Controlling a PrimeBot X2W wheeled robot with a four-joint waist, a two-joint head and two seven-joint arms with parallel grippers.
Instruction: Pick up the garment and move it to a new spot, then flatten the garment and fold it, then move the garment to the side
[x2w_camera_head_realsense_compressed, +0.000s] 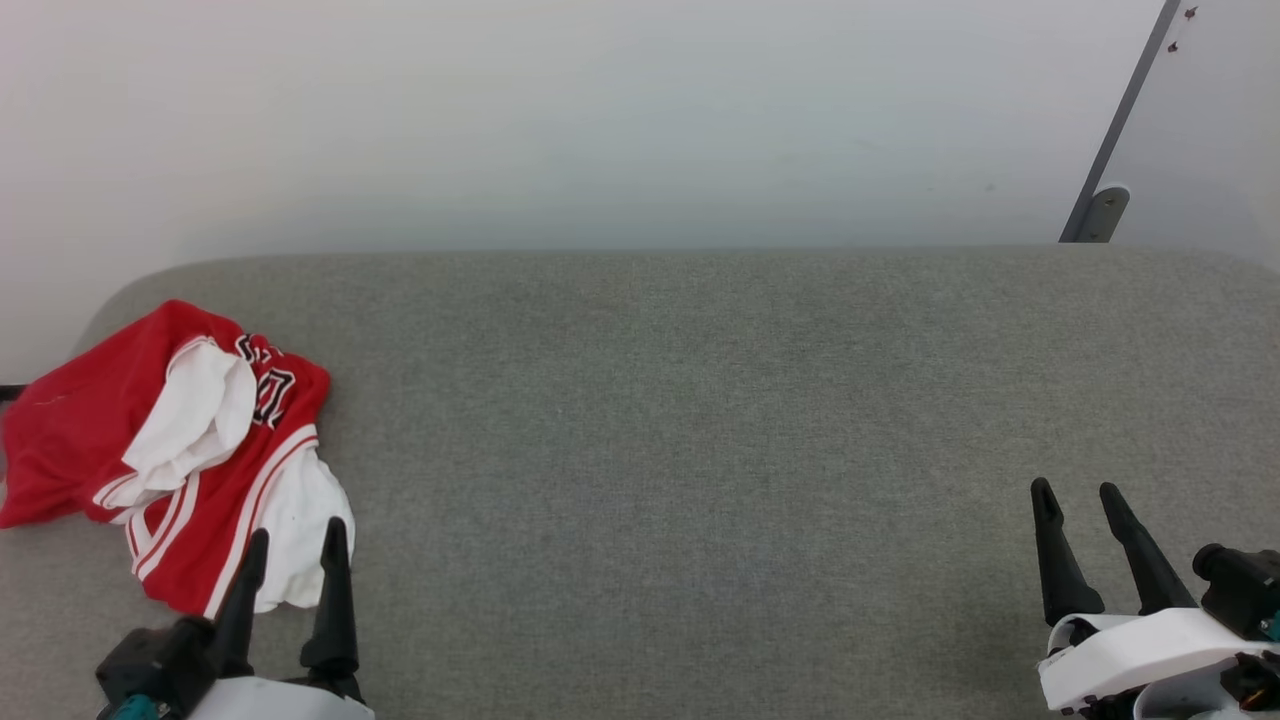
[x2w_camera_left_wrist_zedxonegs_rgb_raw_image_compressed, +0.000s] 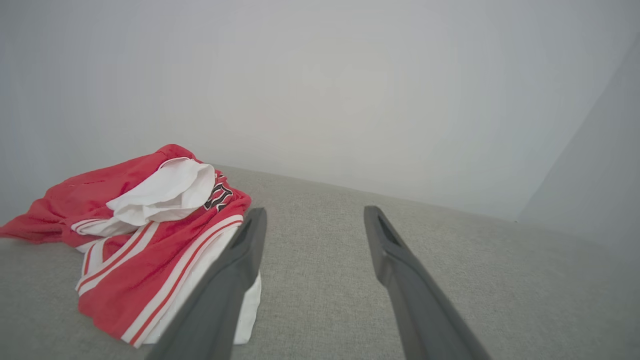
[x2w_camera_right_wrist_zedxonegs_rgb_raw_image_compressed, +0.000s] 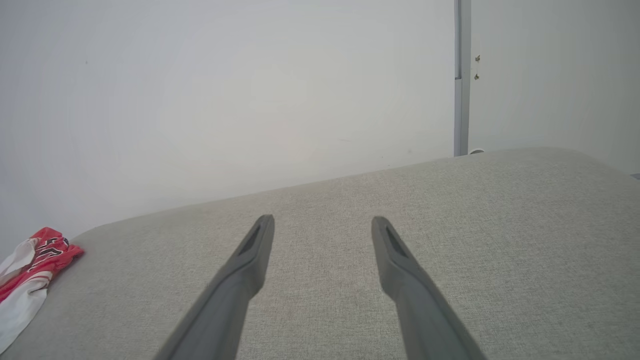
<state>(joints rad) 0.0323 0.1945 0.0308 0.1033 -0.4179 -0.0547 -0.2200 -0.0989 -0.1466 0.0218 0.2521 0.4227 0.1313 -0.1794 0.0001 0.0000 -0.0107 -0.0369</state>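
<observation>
Left pincer (x2w_camera_head_realsense_compressed: 298, 530) released, empty, by the near edge of the crumpled red jersey (x2w_camera_head_realsense_compressed: 70, 440); right pincer (x2w_camera_head_realsense_compressed: 1076, 488) released too, well apart. We'd bite a thick fold, not the trim.

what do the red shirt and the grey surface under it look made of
The garment: thin, soft cloth, probably a synthetic jersey knit; it lies crumpled in loose, limp folds. The grey surface: matte woven fabric, like upholstery, going by its fine flecked weave and rounded corner; what it covers can't be told.
</observation>
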